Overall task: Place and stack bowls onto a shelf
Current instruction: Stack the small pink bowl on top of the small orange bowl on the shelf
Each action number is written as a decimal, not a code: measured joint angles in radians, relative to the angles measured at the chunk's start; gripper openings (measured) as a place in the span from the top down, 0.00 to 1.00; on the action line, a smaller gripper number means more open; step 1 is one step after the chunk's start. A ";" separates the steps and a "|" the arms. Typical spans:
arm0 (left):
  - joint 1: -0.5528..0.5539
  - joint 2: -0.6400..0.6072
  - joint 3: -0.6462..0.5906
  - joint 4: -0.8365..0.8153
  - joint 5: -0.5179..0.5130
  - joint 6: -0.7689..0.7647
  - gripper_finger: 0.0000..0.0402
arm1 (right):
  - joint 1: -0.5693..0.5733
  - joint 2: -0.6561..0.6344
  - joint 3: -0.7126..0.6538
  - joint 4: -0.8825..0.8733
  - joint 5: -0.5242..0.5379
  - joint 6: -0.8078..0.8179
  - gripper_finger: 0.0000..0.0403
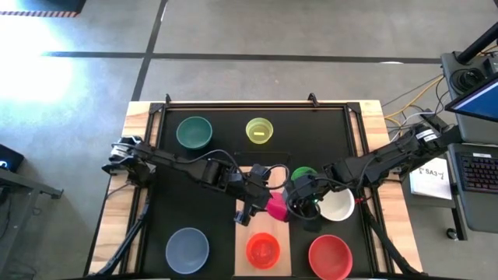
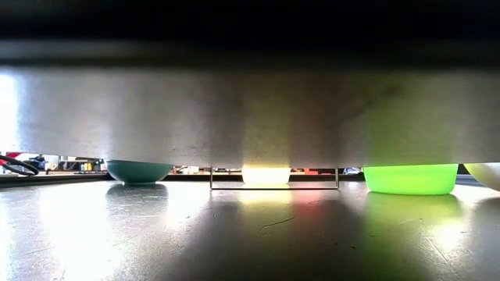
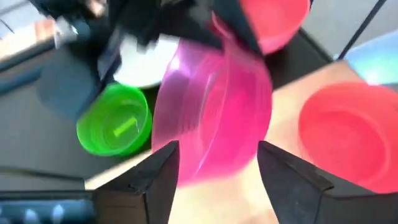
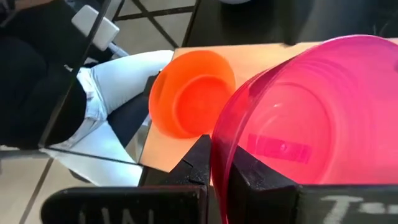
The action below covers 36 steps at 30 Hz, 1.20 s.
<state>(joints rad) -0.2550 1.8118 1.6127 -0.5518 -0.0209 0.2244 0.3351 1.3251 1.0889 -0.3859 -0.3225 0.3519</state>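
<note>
The right gripper [image 1: 289, 204] pinches the rim of the magenta bowl [image 1: 277, 207], as the right wrist view shows with the wall caught between its two fingers; the bowl hangs tilted over the shelf [image 1: 263, 227], just beyond the orange-red bowl [image 1: 263, 250] that already sits on the board's near end. The left gripper [image 1: 243, 213] stands close beside it with fingers spread, the magenta bowl [image 3: 211, 118] filling the gap ahead of them but, as far as I can tell, not yet touched. The step looks like setting the magenta bowl down on the shelf or into the orange-red one; to do it well the bowl should be levelled first, brought squarely over the orange-red bowl [image 4: 189, 93], lowered until the rims nest, and only then released; a tilted drop would likely let it roll off the narrow board. The two grippers are crowded, so the left should hold clear or back away to avoid knocking the bowl. Around them: the green bowl [image 1: 303, 176] and the white bowl [image 1: 338, 206] lie just beside the right gripper and could be nudged by the arm; the red bowl [image 1: 330, 256] sits right of the shelf, the grey-blue bowl [image 1: 187, 250] left of it; the teal bowl [image 1: 194, 132] and yellow bowl [image 1: 259, 131] rest well apart at the far side.
</note>
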 joint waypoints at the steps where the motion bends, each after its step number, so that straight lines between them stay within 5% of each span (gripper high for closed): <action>1: 0.000 0.000 0.007 -0.035 -0.018 0.000 0.48 | 0.000 0.000 0.000 -0.004 -0.001 0.007 0.97; 7: -0.001 0.000 0.101 -0.318 -0.189 -0.085 0.41 | -0.001 0.026 0.000 0.002 0.000 0.087 0.97; 15: -0.020 -0.006 0.115 -0.629 -0.251 -0.420 0.39 | 0.029 0.060 0.000 0.123 0.001 0.040 0.97; 27: -0.136 -0.015 0.055 -0.646 -0.439 -0.653 0.38 | 0.131 0.079 0.002 0.229 0.009 -0.178 0.97; 36: -0.195 -0.026 0.055 -0.662 -0.453 -0.856 0.38 | 0.163 0.167 0.002 0.315 0.010 -0.387 0.97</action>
<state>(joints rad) -0.4496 1.7863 1.6676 -1.2140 -0.4740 -0.6312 0.4976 1.4921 1.0904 -0.0704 -0.3126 -0.0349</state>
